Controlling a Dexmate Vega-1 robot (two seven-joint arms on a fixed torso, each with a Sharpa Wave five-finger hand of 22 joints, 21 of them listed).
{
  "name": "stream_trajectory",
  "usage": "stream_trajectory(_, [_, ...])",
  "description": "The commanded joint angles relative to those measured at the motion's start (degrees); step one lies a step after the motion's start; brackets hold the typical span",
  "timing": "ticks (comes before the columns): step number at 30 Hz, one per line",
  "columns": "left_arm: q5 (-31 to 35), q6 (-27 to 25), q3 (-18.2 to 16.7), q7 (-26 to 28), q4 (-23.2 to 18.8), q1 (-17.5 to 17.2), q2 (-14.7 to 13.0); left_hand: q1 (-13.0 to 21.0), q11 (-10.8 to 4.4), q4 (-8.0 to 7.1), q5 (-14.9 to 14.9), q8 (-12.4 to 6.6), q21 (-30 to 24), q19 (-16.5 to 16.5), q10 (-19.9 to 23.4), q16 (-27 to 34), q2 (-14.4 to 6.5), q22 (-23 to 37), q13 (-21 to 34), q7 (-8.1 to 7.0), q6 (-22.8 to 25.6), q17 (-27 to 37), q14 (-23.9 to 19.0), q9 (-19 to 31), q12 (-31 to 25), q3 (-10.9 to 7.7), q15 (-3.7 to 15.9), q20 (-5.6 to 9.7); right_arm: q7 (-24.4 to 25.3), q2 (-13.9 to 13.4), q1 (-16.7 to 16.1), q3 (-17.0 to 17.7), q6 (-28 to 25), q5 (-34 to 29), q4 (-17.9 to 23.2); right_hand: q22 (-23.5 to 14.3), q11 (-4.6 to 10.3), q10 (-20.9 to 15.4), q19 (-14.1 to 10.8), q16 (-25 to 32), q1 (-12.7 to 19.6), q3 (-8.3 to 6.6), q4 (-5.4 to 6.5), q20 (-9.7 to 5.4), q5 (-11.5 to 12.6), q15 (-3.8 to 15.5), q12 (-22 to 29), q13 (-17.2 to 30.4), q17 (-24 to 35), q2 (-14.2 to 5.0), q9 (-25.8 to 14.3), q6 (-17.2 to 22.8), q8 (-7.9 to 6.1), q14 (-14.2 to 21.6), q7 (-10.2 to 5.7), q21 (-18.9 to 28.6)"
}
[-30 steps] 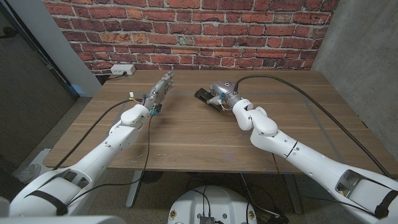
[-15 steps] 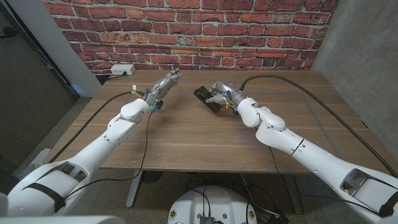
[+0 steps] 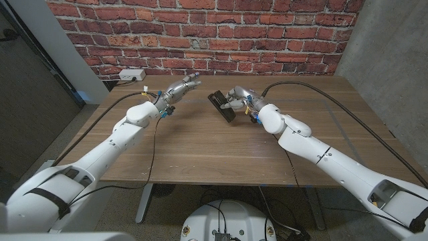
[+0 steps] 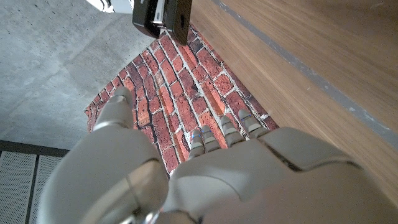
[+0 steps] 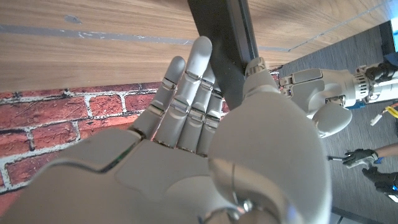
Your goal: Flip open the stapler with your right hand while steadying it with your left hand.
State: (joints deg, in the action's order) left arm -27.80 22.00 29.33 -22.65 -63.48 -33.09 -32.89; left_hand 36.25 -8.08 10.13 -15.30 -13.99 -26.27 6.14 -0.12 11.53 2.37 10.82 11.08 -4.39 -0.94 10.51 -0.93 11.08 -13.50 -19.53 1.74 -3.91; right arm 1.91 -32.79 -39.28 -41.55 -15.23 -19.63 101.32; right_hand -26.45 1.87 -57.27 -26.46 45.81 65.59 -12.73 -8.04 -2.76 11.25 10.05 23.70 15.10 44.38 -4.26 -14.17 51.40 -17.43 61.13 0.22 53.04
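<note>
Stapler (image 3: pixel 221 106) held above the wooden surface (image 3: pixel 221 147), toward the far edge before the brick wall (image 3: pixel 200 33). Right hand (image 3: pixel 237 98) positioned at the stapler, fingers (image 5: pixel 200 68) extended along its black body; stapler held off the table. Left hand (image 3: pixel 179 88) released, fingers apart, near the stapler but clear of it. Recommended: bring left hand onto the base first, steady it, then lift the top with the right.

No legible writing at the wooden table

We can read no text, label, brand or number on any surface (the stapler (image 3: pixel 221 106) included) in these views.
</note>
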Motion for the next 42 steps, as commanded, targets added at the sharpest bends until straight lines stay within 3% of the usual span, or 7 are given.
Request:
stream_trajectory(1, [-2.09,2.92,0.99,-10.16,5.69,3.61,0.97,3.00,-0.05,0.11,0.01,-0.81,0.08,-0.61,0.73,-0.01,0.00,0.10,0.29,-0.68,1.70,0.08,-0.41,0.28,0.17,-0.93,3.26,0.73,0.55,-0.02,0.10,2.16,4.37,9.81,-1.75,-0.23,5.15,-7.31,0.38,0.17,4.78,0.24,-0.10,-4.01,0.31,3.29,9.64,15.65,0.23,-4.20,-2.19,6.29,-0.32,0.41,-5.20,0.68])
stream_trajectory(10, [-2.41,4.11,1.11,-12.99,7.82,4.95,1.60,10.64,-1.24,0.13,2.27,-2.58,0.28,-1.96,3.41,0.21,-0.39,0.19,0.44,-2.87,7.08,0.01,-1.78,0.77,-0.25,-2.61,5.27,2.38,0.12,0.73,-0.29,4.37,10.74,18.40,-5.23,-0.34,5.04,-7.37,0.71,0.30,4.99,0.37,-0.12,-4.02,0.31,3.29,9.48,15.73,0.71,-4.16,-2.36,6.32,-0.21,0.52,-5.13,1.63])
stream_trajectory(17, [-1.83,3.88,1.26,-12.72,6.82,5.03,1.33,14.42,-2.85,-1.12,4.53,-4.78,0.01,-3.73,9.85,1.84,-0.81,0.44,1.39,-3.65,11.28,0.81,-6.25,1.72,-2.05,-3.55,6.61,2.47,-0.15,1.20,-0.55,5.15,15.12,22.69,-7.18,-0.40,5.08,-7.32,1.06,0.27,5.13,0.48,-0.10,-4.08,0.30,3.29,9.33,15.85,1.01,-4.17,-2.47,6.35,-0.08,0.45,-5.10,2.48])
stream_trajectory(25, [-0.60,2.46,1.70,-10.92,3.97,4.41,0.67,12.59,-2.34,-2.83,4.86,-5.23,0.33,-3.47,11.70,4.09,-0.16,0.60,2.30,-2.58,11.80,2.84,-9.90,1.80,-2.42,-2.38,5.50,-0.27,-0.13,0.60,-0.37,4.38,17.62,22.39,-6.99,-0.44,4.99,-7.34,1.37,0.30,5.23,0.62,-0.07,-4.12,0.28,3.28,9.21,16.00,1.49,-4.14,-2.59,6.45,0.05,0.29,-4.96,3.40])
stream_trajectory(34, [0.02,1.34,1.84,-8.60,0.13,2.87,0.21,9.12,-0.75,-4.25,4.12,-6.69,0.53,-3.61,15.54,5.77,2.29,0.73,3.01,-0.33,15.96,4.60,-12.30,1.56,-3.72,0.21,5.18,-0.19,3.52,0.30,-0.76,3.86,18.10,18.11,-5.76,-0.43,4.87,-7.42,1.81,0.18,5.23,0.79,0.03,-4.32,0.25,3.28,9.06,16.09,1.79,-4.16,-2.58,6.58,0.24,0.10,-5.05,4.30])
stream_trajectory(38, [0.10,1.53,1.74,-7.55,-0.90,2.26,0.37,8.87,-1.16,-4.39,3.38,-8.20,0.40,-4.22,18.91,6.82,2.51,0.82,3.34,-0.49,20.08,5.33,-14.34,1.40,-4.77,0.67,6.08,0.26,5.20,0.48,-1.00,3.69,17.94,16.26,-5.34,-0.41,4.78,-7.49,1.87,0.17,5.25,0.86,0.05,-4.37,0.25,3.29,8.99,16.09,1.92,-4.15,-2.60,6.67,0.29,0.11,-5.06,4.69])
stream_trajectory(42, [0.16,1.75,1.64,-6.62,-1.65,1.75,0.55,9.15,-1.15,-4.34,3.08,-8.61,0.21,-4.84,22.22,7.49,2.32,0.87,3.57,-2.50,21.36,5.74,-15.80,1.24,-5.85,0.67,6.85,0.93,5.89,0.33,-1.06,3.44,17.47,14.66,-4.67,-0.36,4.78,-7.56,2.06,0.24,5.29,0.94,0.05,-4.37,0.24,3.28,8.97,16.22,2.21,-4.10,-2.62,6.74,0.38,0.19,-5.08,5.19])
